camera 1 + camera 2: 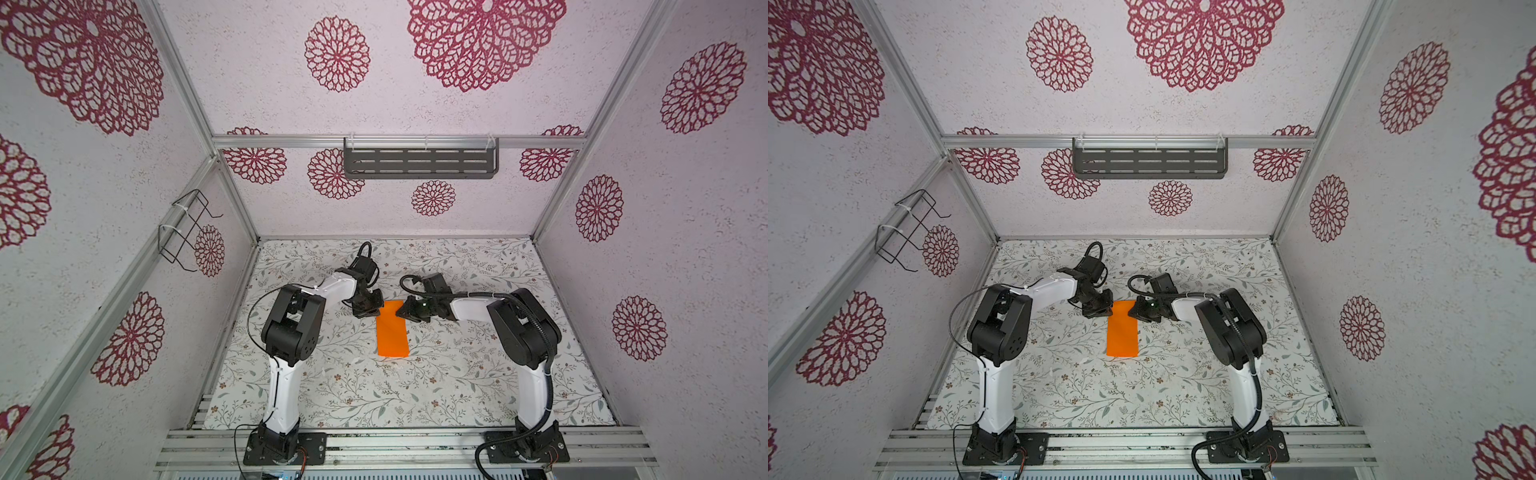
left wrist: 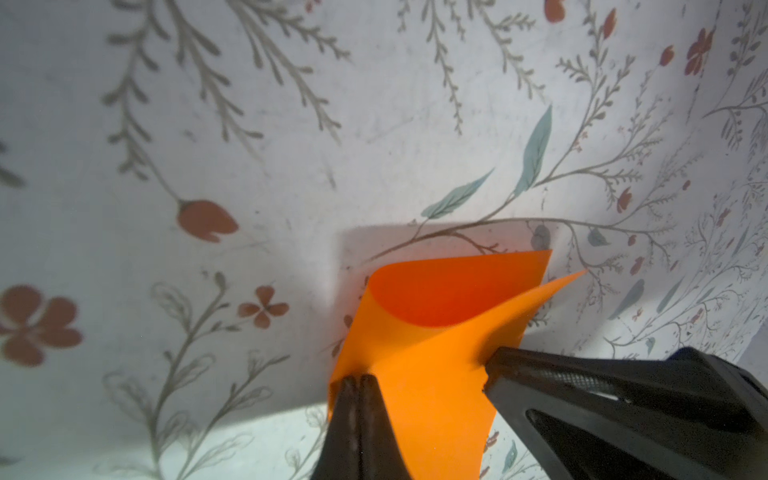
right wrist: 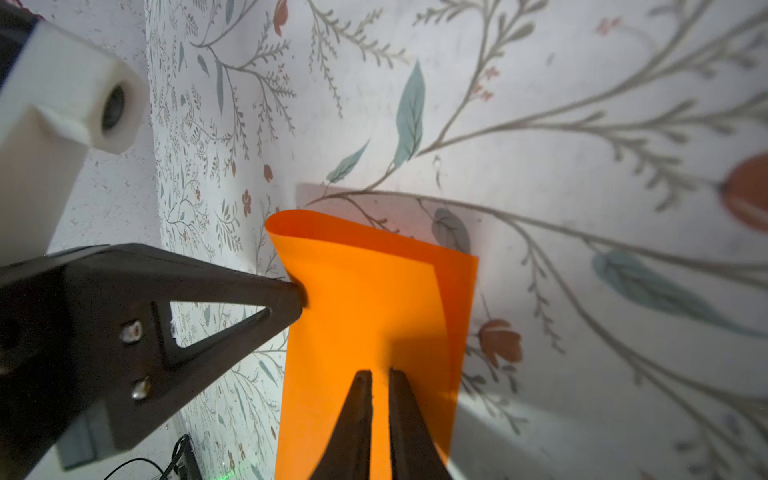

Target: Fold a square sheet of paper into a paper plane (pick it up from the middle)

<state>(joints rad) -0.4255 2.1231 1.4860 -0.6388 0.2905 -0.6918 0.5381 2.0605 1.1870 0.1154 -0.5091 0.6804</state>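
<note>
The sheet (image 1: 392, 330) was seen in both top views doubled over into a narrow strip near the middle of the table (image 1: 457, 374). Its near end lay on the table and its far end was held up between the two arms. The left claw (image 2: 357, 380) was closed tight on one long edge at that far end. The right claw (image 3: 380, 374) was closed to a slit on the opposite edge, and the paper was puckered where its tip met it, so a grip was judged there too.

The step in hand was taken to be the first half fold, the one that gives the centre crease. It was not judged finished. In the wrist views the two layers gaped apart in a rounded loop, the free corners stood apart, and a strip of the lower layer showed beyond the upper.

For the next move, the edges would need to be brought level, the far end lowered, and the bend pressed flat without the paper being dragged or torn.

Open table was seen on every side of the sheet, and the walls stood well apart. The tight spot was between the claws themselves, which were parted only by the strip's width.
</note>
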